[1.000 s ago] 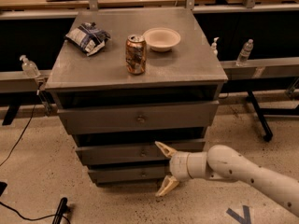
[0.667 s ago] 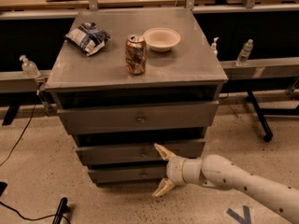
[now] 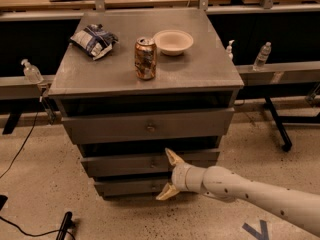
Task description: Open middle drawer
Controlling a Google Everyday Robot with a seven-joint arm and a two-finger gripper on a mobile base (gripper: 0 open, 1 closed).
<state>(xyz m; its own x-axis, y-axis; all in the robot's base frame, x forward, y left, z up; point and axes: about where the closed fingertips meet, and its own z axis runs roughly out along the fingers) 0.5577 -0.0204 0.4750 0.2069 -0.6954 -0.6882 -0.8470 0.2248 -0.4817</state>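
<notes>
Middle drawer [image 3: 117, 165]: second grey front down in the cabinet [image 3: 210, 79], under the taller top drawer [image 3: 100, 129] and above the thin bottom drawer [image 3: 122, 186]. Looks fully shut, front about flush with its neighbours. Not pulled yet.

Camera view, the only one: gripper [image 3: 163, 175] sits right at the cabinet face, just right of centre. Arm [image 3: 250, 191] comes in low from the right. Fingers splayed wide open, holding nothing. Upper fingertip [image 3: 169, 155] is at the top edge of the middle drawer front, the lower one down over the bottom drawer front, so the opening straddles the middle front vertically. Can't tell whether either tip touches metal.

Knob on the middle drawer: can't make it out for sure. It should be at front centre, just left of the upper finger. Top drawer knob [image 3: 150, 128] is plain to see, for reference.

On top: can [image 3: 145, 59], bowl [image 3: 173, 41], crumpled bag [image 3: 94, 39]. Not in the way.

Step, my read: approach/align, pre-grasp. Next move needs a small shift left and up so the knob sits between the fingers. Then close on it and pull straight out along the drawer's run. Risks: catching the bottom front's edge instead, slipping off a small round knob, or an off-axis pull binding the drawer.
</notes>
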